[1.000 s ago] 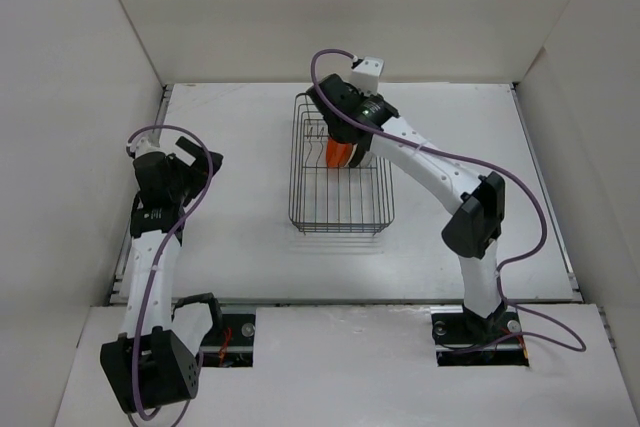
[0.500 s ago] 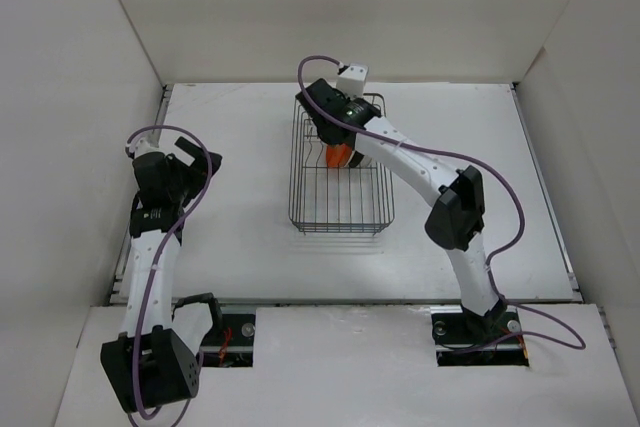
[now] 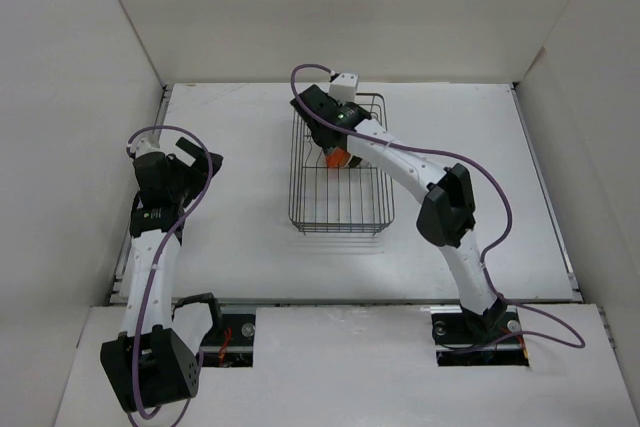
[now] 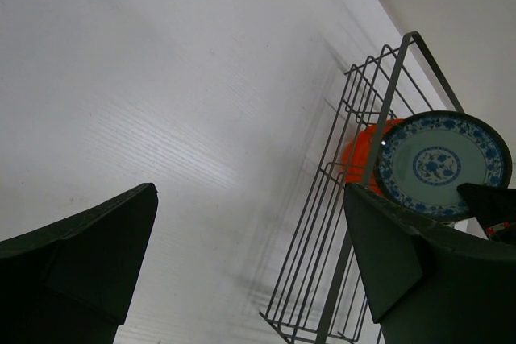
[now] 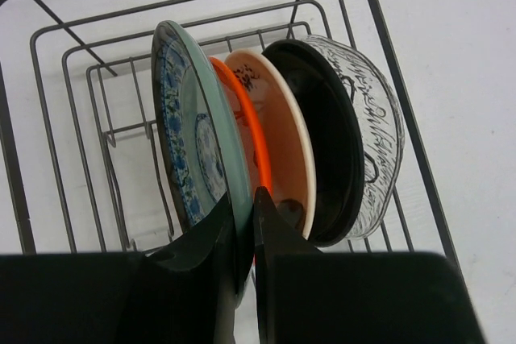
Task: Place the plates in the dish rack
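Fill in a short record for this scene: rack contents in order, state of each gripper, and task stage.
rack: dark wire basket, mid-table
plates in rack: four, upright, one row
order (right wrist view, left to right): blue plate (still being lowered in), orange plate, beige plate, black plate, glass plate
right gripper: shut on the blue plate's rim, at the edge nearest its camera
left gripper: open, empty, off to the rack's left
task stage: four plates stand in the rack; blue plate not yet released
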